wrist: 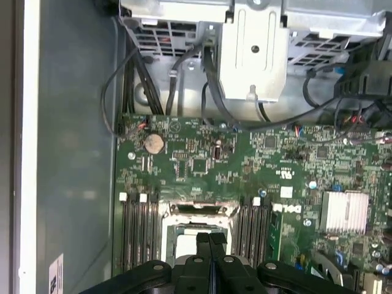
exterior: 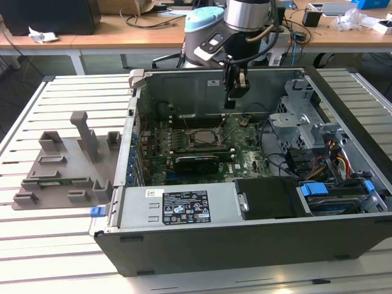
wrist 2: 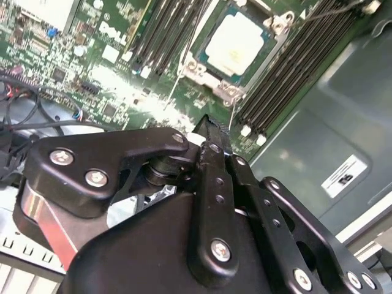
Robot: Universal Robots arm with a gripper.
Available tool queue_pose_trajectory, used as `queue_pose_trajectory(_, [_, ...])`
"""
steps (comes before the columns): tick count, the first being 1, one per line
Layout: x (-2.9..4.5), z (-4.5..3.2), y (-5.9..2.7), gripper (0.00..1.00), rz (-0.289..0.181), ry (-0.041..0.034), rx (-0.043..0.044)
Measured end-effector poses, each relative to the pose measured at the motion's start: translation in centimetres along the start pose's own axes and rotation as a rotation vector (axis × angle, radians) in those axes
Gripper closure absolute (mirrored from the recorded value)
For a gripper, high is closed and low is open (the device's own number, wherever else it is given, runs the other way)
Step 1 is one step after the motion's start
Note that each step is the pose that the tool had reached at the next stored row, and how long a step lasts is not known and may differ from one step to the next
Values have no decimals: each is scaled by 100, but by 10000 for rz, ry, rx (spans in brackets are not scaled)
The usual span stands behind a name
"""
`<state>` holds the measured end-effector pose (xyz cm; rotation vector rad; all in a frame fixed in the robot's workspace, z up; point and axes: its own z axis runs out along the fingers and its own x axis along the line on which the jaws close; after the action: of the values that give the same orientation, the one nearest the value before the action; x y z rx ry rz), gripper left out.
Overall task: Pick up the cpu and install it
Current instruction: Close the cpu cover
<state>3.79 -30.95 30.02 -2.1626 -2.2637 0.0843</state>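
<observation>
The arm reaches steeply down, its gripper pointing straight downward, the two black fingers pressed flat together.

A black label is on the grey box, a white sticker on the case wall. Both are too tiny to read.

We see open air straight above the socket, where the claw hangs clear of the motherboard. Low memory slots flank the socket on both sides, and the cpu lies flat in it. Toward the exterior view's right the drive cage and a tangle of cables crowd in. The far wall of the computer case stands just behind the claw. Outside the case, on the exterior view's left, the slatted bench lies open around the grey holder block.
</observation>
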Motion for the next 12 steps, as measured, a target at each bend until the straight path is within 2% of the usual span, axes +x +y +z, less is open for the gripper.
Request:
queue_pose_trajectory(5, [-8, -8, 171, 89, 0, 0, 4])
queue_pose_trajectory(12, [-8, -13, 328, 89, 0, -25, 16])
